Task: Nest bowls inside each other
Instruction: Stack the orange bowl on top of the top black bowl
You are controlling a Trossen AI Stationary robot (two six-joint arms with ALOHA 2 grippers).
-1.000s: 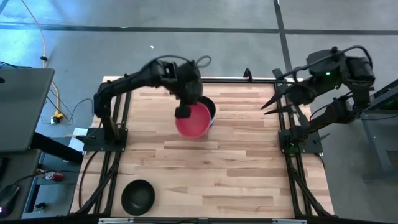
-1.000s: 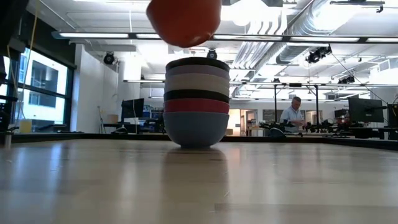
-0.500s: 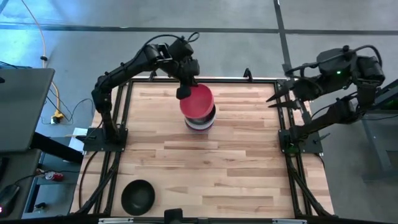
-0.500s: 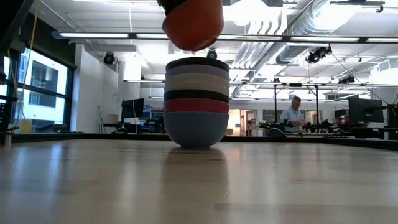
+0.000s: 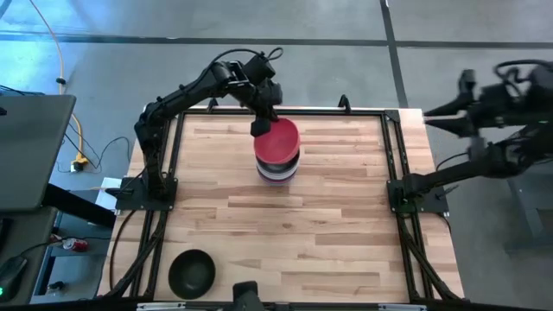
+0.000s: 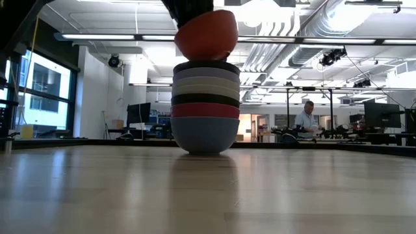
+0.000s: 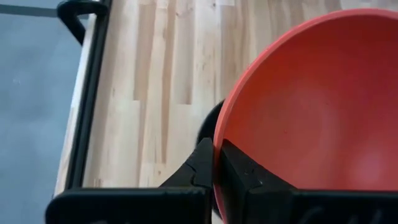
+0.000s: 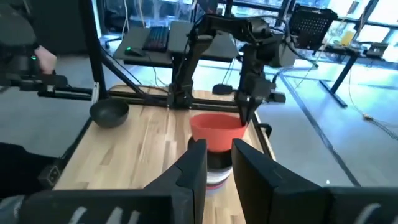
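Left wrist view: left gripper (image 7: 215, 163) is seen pinched on the rim of the red bowl (image 7: 311, 106), one finger inside, one outside. In the high view the red bowl (image 5: 276, 138) is held directly over the stack (image 5: 278, 168) near the table's (image 5: 346, 233) far-centre; in the low view it (image 6: 207, 34) is tilted, bottom just at the stack's top rim (image 6: 206, 65), not yet seated. One black bowl (image 5: 192, 271) sits apart at the near-left corner. Right gripper (image 8: 216, 163) is moving at the table's right edge, fingers slightly spread, nothing held. A person (image 6: 304, 119) is seen in the bkgd.
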